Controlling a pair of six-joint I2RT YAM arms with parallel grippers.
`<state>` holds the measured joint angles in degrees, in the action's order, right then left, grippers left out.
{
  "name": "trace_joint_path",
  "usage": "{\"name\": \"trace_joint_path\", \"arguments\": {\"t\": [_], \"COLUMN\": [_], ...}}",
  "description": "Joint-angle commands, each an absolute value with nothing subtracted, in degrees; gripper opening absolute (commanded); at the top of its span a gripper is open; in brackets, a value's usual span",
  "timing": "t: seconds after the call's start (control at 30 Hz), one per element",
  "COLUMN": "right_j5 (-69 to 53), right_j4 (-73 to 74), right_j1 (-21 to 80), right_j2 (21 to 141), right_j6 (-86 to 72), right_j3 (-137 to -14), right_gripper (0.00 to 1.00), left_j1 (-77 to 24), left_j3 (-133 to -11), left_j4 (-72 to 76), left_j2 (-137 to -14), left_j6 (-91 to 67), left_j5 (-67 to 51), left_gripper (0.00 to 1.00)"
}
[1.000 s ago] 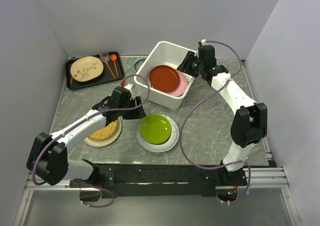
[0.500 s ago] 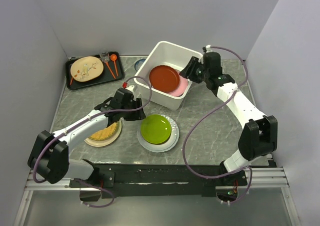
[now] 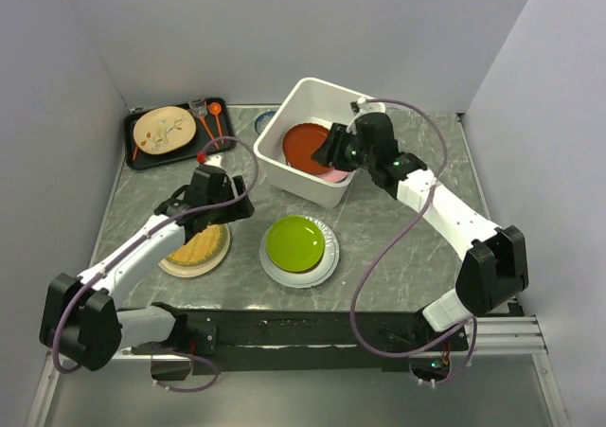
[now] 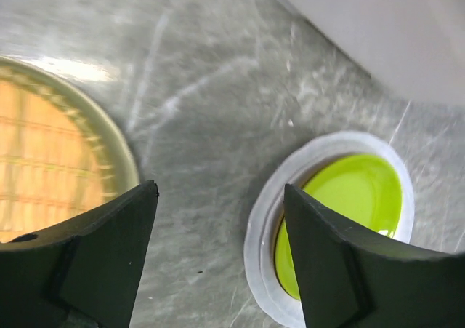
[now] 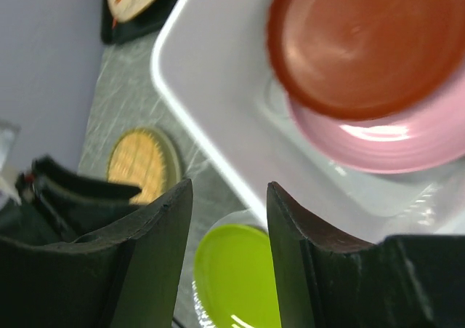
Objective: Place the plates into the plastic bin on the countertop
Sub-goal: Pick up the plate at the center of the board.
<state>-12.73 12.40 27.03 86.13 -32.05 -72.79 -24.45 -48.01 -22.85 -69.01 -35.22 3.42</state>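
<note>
Top external: plastic bin (image 3: 308, 188) holds two: red plate (image 3: 305, 148) over pink plate (image 5: 378, 139); left gripper (image 4: 218, 197), right gripper (image 5: 227, 197) apart

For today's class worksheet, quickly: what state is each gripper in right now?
Left black two-finger gripper: open, holding nothing.
Right black two-finger gripper: open, holding nothing.
</note>
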Motion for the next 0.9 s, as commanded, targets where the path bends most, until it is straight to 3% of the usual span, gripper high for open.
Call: {"name": "trace_joint_path", "arguments": {"t": [0.0, 0.47, 0.87], "right_j5": [-14.06, -17.58, -21.97], "right_j4": [9.05, 3.16, -2.63], "right_j1": [32.15, 44.38, 50.80], "right_j2": [84.63, 96.48, 110.20], "right_j6": [-31.55, -33.49, -37.26], "right_j3": [-72.86, -73.38, -78.40], "right_gripper": [0.53, 0.53, 0.52], "left_j1": [-18.04, -0.28, 19.23], "left_j3": [-48.16, -51.42, -49.93], "left_j4": [-23.64, -26.28, -27.86], "left_j2": [-63.82, -57.40, -54.76], "left_j6": [-36.12, -34.19, -30.24], "left_j5": [1.77, -9.66, -26.97], "left_gripper": [0.77, 0.82, 0.83]}}
